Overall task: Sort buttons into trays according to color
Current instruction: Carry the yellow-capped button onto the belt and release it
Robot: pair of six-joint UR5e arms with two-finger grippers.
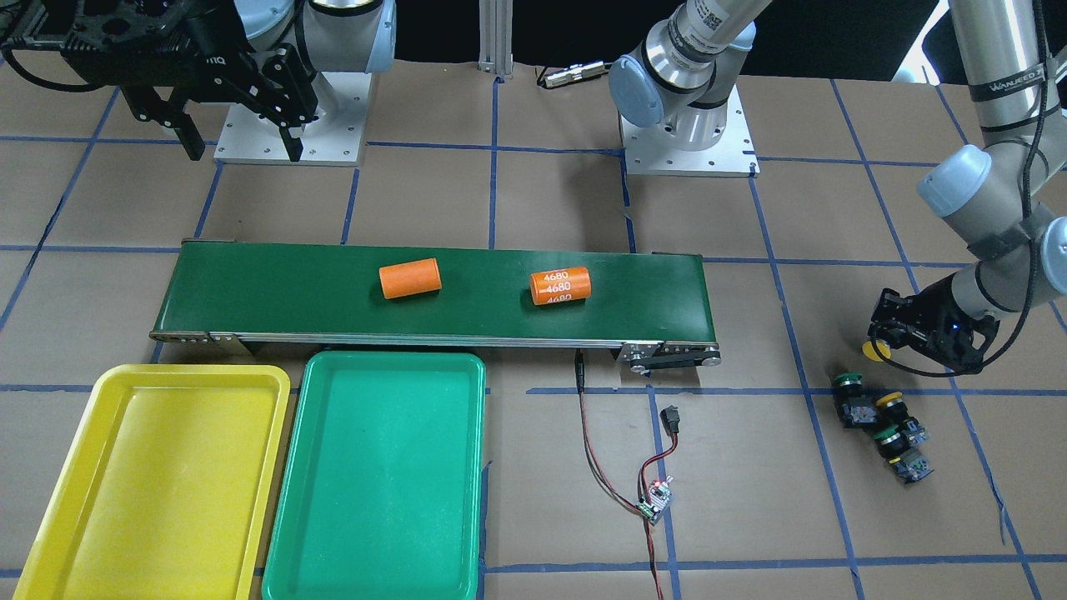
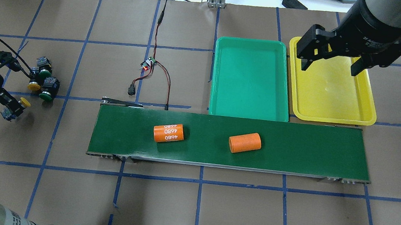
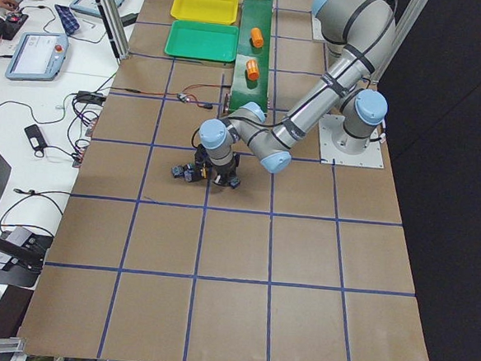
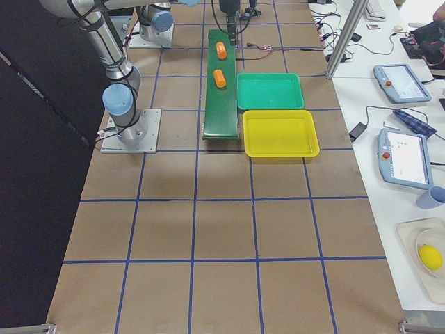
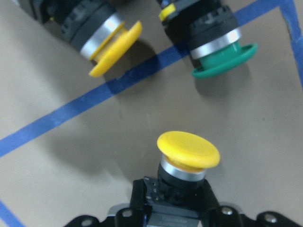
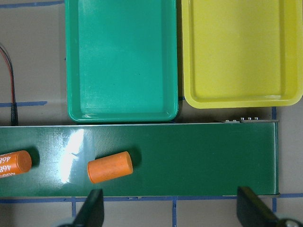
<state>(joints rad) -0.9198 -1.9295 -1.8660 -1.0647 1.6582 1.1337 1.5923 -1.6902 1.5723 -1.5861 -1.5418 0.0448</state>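
Finding: my left claw (image 2: 10,108) is pinched on the black body of a yellow button (image 5: 188,150). The cap juts out ahead of the fingers, and the shadow beneath suggests it is clear of the paper. The other three buttons (image 2: 42,82), two green and one yellow, lie in a tight cluster just beside it at my left end of the table.

My right claw (image 2: 329,67) hangs spread and empty above the yellow tray (image 2: 371,111). The green tray (image 2: 248,115) sits alongside it, and both hold nothing.

Assessment: the step in hand is carrying this button a short way, to let it go near the cluster.

Recommendations:
- Rise straight up before travelling, so the cap does not clip the cluster.
- Keep the pinch on the body, never the cap.
- Stay clear of the two orange cylinders (image 2: 244,142) on the belt.
- Release low, so the round cap does not roll.
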